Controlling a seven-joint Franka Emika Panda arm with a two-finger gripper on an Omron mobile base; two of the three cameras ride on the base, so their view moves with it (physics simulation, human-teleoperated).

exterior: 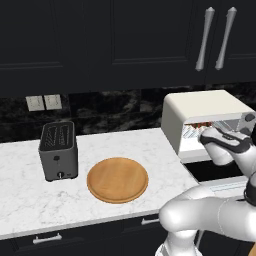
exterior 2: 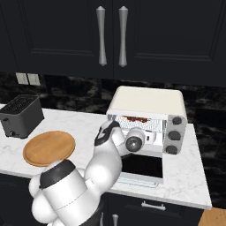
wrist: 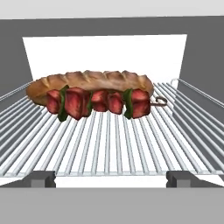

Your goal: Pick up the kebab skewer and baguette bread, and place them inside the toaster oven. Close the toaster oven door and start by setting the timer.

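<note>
We see the toaster oven [exterior 2: 148, 115] on the marble counter [exterior: 30, 170] with its door [exterior 2: 142, 167] swung down flat. In the hand view, the baguette bread [wrist: 89, 81] lies crosswise on the wire rack [wrist: 109, 144] toward the back of the cavity. The kebab skewer [wrist: 98, 102] lies just in front of the bread, parallel to it and apparently touching it; its red and green chunks overlap the loaf's front edge. We note the end effector [wrist: 109, 178] at the oven mouth, its two fingertips spread wide near the front of the rack, with nothing between them and well apart from the food. In the right base view the arm's wrist sits at the opening, above the lowered door. To the left on the counter we record a round wooden board [exterior: 117, 179] and, beyond it, a dark grey slot toaster [exterior: 58, 150]. Dark cabinets [exterior 2: 110, 35] hang above.
</note>
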